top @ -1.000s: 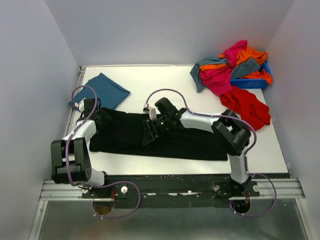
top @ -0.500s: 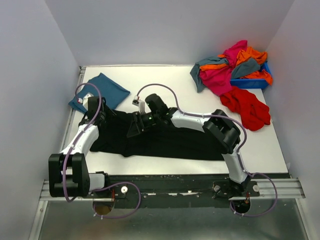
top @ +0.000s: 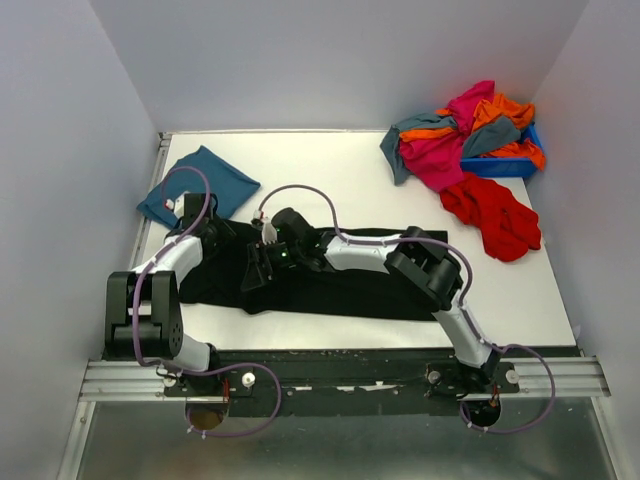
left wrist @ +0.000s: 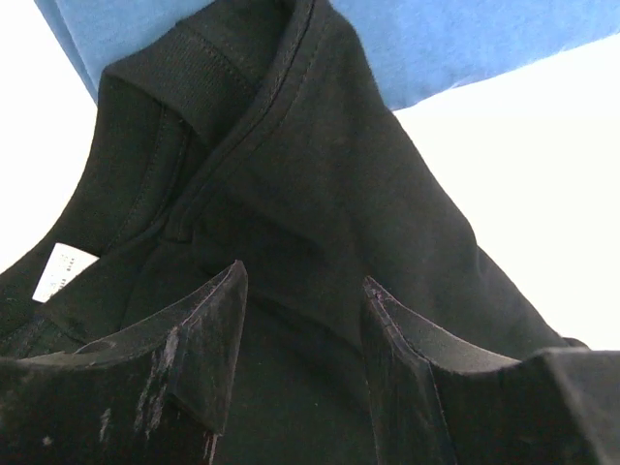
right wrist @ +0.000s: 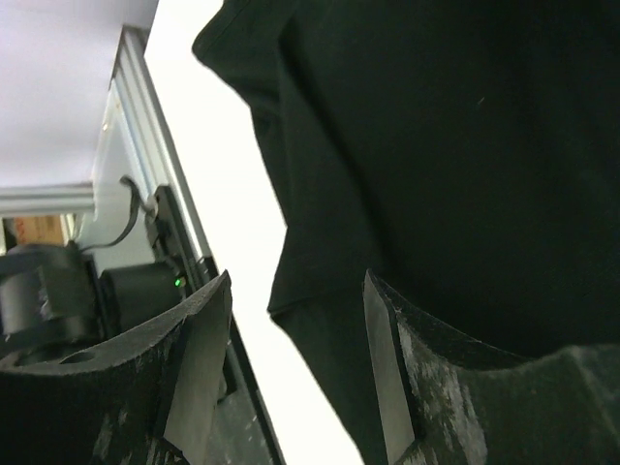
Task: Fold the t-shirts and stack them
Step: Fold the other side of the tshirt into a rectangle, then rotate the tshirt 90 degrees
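A black t-shirt (top: 350,280) lies spread across the middle of the table. My left gripper (top: 214,236) hovers over its collar end, fingers open around nothing; in the left wrist view the gripper (left wrist: 303,276) sits just above the collar (left wrist: 223,87) of the black cloth (left wrist: 320,174). My right gripper (top: 255,266) is low over the shirt's left part, open. In the right wrist view it (right wrist: 296,278) straddles the edge of the black shirt (right wrist: 465,145) and bare table (right wrist: 242,194). A folded teal-blue t-shirt (top: 205,180) lies at the back left.
A heap of magenta, orange and grey-blue shirts (top: 455,135) spills from a small blue bin (top: 505,165) at the back right. A red shirt (top: 492,215) lies in front of it. The teal shirt (left wrist: 465,39) touches the black collar. Metal rail (top: 340,375) runs along the near edge.
My right gripper has slid left along the black shirt, toward its left end. The left gripper has shifted a little right onto the collar. The shirt's near-left edge has bunched slightly.
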`<state>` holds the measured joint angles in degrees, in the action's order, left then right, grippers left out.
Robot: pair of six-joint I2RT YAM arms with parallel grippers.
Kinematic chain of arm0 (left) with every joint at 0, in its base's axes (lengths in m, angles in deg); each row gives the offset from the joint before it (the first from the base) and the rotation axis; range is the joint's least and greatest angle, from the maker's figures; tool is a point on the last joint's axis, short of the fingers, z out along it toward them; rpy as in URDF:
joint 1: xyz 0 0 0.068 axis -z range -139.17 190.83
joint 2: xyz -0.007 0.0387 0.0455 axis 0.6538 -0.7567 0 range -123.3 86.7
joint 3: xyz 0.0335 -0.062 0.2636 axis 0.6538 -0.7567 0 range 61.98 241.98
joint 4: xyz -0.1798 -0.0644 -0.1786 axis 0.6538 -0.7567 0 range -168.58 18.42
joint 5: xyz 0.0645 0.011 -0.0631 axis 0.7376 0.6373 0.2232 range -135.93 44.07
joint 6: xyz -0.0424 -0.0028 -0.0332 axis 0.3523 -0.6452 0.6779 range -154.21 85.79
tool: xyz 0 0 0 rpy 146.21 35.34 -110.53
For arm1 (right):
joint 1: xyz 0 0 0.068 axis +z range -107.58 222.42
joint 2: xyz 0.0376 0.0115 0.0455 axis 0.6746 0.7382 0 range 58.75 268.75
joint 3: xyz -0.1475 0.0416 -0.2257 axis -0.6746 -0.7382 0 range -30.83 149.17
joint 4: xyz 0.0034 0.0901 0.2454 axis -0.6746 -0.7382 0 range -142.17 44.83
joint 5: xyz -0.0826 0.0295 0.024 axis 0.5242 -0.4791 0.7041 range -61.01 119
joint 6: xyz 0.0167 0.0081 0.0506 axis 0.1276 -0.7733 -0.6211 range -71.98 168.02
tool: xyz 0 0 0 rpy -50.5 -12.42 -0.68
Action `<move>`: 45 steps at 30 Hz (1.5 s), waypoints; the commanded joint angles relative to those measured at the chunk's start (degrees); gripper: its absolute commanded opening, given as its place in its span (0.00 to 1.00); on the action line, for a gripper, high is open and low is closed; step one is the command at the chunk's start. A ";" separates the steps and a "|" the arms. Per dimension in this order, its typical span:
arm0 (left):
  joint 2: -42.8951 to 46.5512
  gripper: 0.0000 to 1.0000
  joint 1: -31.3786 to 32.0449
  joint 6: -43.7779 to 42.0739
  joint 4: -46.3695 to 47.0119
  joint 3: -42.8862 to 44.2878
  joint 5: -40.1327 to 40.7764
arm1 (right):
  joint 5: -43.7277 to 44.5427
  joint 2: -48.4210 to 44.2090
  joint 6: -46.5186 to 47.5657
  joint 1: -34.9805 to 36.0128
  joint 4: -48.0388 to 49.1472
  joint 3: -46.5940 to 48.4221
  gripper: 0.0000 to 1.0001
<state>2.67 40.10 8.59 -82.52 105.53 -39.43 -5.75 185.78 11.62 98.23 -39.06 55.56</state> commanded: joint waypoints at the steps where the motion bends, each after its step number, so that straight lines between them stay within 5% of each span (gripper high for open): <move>1: 0.27 0.60 -0.50 -0.27 -1.81 2.15 1.14 | 5.91 3.31 2.12 -0.09 -1.10 4.92 0.65; 10: -2.45 0.60 -1.99 -1.32 -6.20 5.23 0.80 | 6.97 8.59 5.29 -0.09 -4.88 11.87 0.64; 20: -9.57 0.59 -3.93 -2.02 -9.18 10.49 -2.02 | -4.19 7.54 3.62 1.40 0.48 7.13 0.61; 36: -12.31 0.59 -4.89 -3.34 -11.12 13.84 -2.11 | -15.97 -1.32 5.90 5.80 2.85 3.18 0.61; 45: -5.55 0.60 -4.63 -3.43 -11.74 12.88 -4.38 | -7.90 -16.35 8.02 1.42 1.36 -11.48 0.61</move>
<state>-8.17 35.57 6.01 -93.01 118.75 -41.60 -17.77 176.18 18.19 103.17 -37.44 50.57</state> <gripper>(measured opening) 0.599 0.617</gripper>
